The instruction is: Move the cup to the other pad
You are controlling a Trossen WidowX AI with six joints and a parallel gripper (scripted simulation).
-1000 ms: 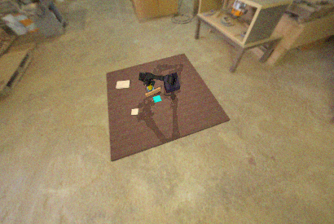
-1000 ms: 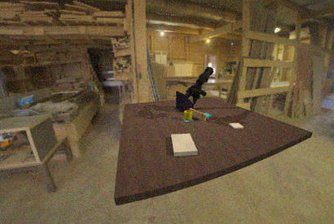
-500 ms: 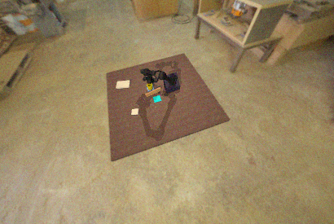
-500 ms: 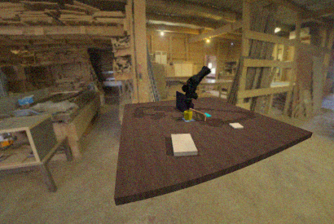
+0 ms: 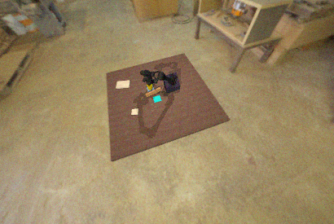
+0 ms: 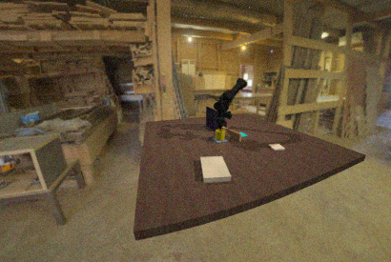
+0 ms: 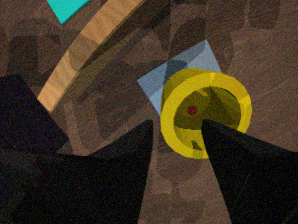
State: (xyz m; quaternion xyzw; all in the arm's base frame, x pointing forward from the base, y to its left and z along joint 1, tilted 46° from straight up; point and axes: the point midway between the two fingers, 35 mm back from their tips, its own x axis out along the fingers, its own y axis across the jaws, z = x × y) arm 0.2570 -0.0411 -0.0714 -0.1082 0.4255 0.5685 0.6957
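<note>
The yellow cup stands upright on the blue-grey pad. One dark red marble shows inside it; other contents are hidden or too dark to tell. The cyan pad is bare, on the other side of a wooden bar. My gripper is partly open, low above the cup. In the wrist view one fingertip overlaps the cup's mouth and the other is outside its rim. Nothing is clamped.
The upright wooden bar stands between the two pads. A large pale slab and a small pale slab lie on the brown table. A dark box shape is by the arm's base.
</note>
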